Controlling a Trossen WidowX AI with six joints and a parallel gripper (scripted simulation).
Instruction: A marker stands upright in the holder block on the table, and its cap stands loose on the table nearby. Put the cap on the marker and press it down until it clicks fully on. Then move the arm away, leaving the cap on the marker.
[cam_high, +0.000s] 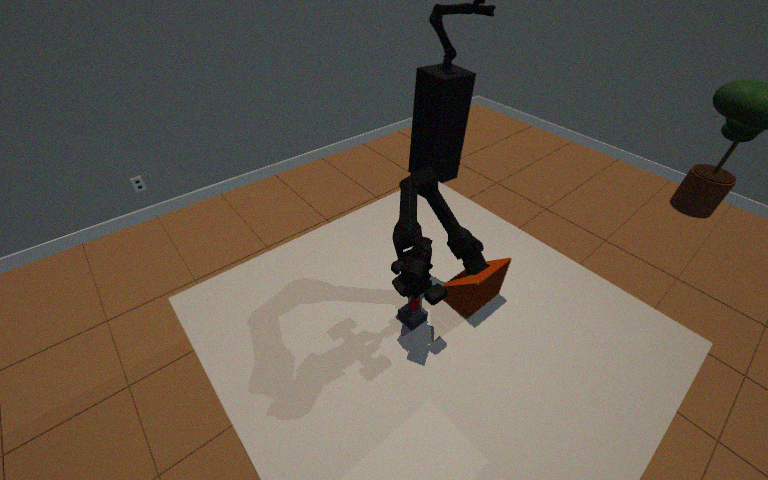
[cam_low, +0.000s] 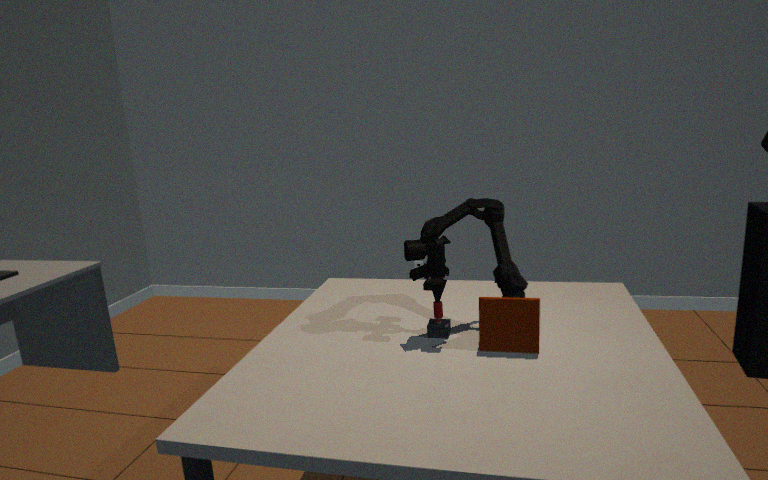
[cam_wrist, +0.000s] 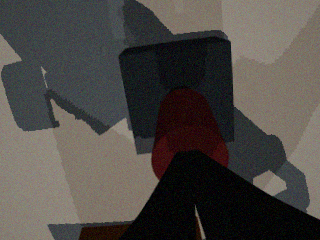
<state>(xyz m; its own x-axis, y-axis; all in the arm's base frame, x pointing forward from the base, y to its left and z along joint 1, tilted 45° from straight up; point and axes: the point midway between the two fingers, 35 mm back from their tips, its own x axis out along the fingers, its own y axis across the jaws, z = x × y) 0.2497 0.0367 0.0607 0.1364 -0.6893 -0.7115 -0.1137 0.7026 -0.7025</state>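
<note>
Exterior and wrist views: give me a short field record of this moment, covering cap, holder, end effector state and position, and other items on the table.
cap: red cap sits upright on the marker, above the holder
marker: hidden under the cap
holder: dark holder block on the table
end effector: shut, holding nothing
end effector position: directly over the cap, tips at its top; contact cannot be told
fingers: dark, closed together in the wrist view
other items: orange box beside the holder, apart from it

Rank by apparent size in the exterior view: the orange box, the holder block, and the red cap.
Largest to smallest:
1. orange box
2. holder block
3. red cap
The block is clearly wider than the cap, so their order is sure.
</note>
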